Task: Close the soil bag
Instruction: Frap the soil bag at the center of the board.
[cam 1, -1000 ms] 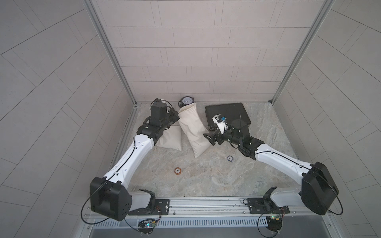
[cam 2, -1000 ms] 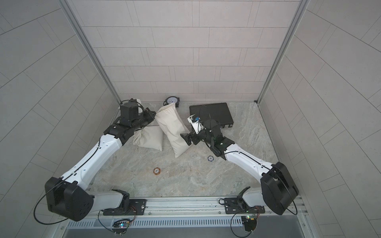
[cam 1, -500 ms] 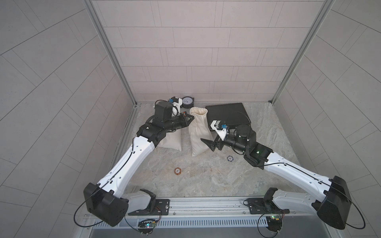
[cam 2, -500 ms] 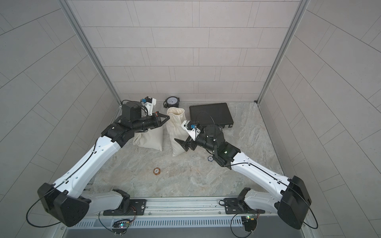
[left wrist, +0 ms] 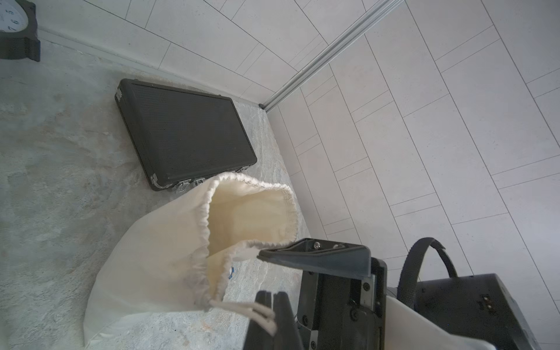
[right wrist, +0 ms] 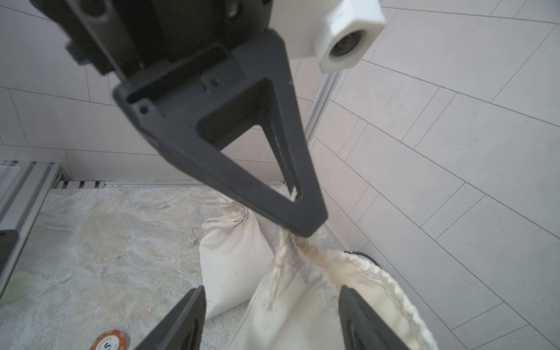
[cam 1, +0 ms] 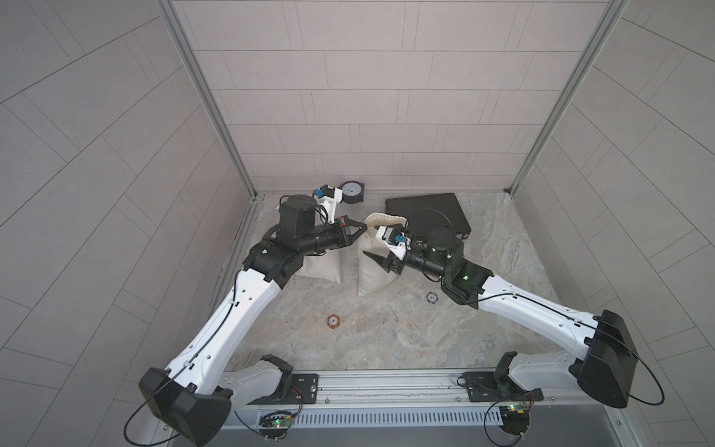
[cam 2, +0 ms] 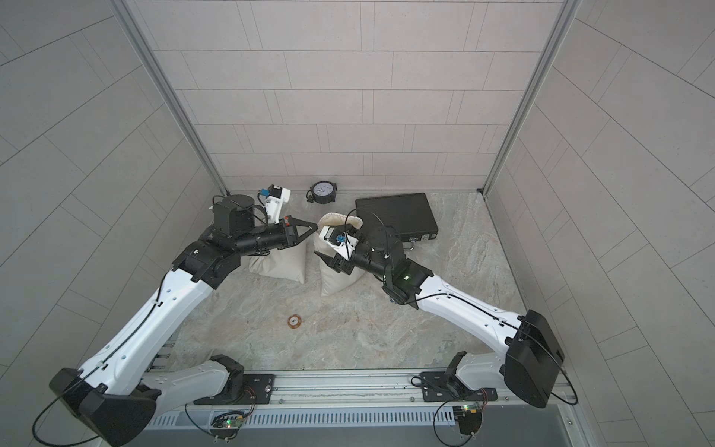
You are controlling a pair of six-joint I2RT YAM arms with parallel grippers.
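Barely underway: cord pinched, bag mouth wide open

The soil bag stands roughly upright mid tabletop, btw the two arms and just in front of the black case. Mouth gapes and the rim is not gathered, so closing is not done. The left gripper is clamped tight on the drawstring just beside the rim, w/ a short run of cord from hem to tips. The right gripper has its jaws parted w/ a clear gap, one finger each side of the neck fabric. No squeeze is visible, so it holds nothing as far as I can tell. Left to do, my read: brace the neck, then pull the cord till the hem cinches. Early stage.

Counts:
- cloth bags x2: this one + second bag, already cinched, lying near it w/ a gap between
- poker chips x2: orange chip, dark chip
- clock x1
- case x1
- grippers x2
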